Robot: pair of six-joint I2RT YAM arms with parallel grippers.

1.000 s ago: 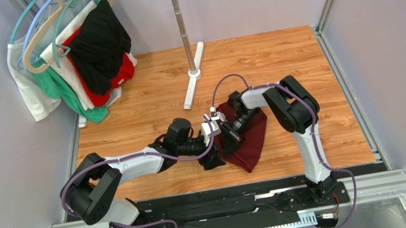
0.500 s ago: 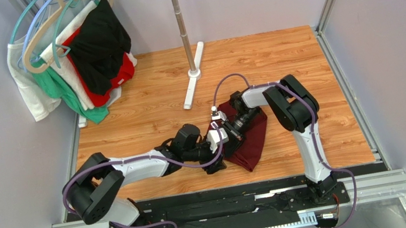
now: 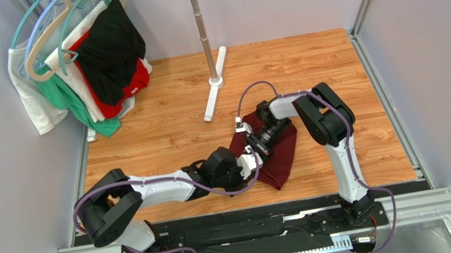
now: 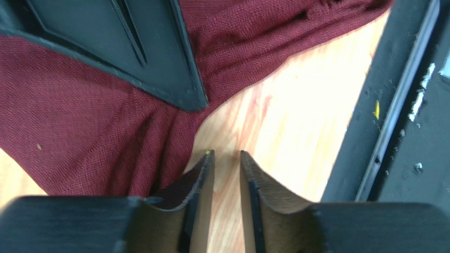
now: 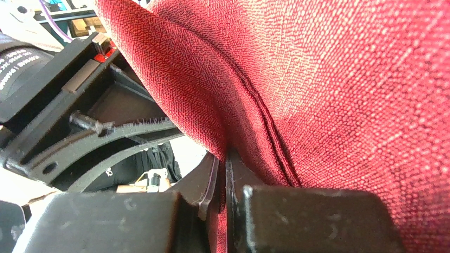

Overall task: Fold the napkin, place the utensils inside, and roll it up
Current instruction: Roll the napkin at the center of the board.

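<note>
Fold of napkin pinched in right end effector; left end effector parted, empty, beside it.

- Top external: mounted high above and behind the arm bases, it faces down and forward from far off and takes in the whole table.
- Left wrist: it sits just behind the left gripper and looks along the fingers from very near. The napkin lies ahead and left of the jaws, with a black rail to their right.
- Right wrist: it sits just behind the right gripper, nearer still. Cloth fills the view ahead and right of the jaws.
- All three views share the napkin.
</note>
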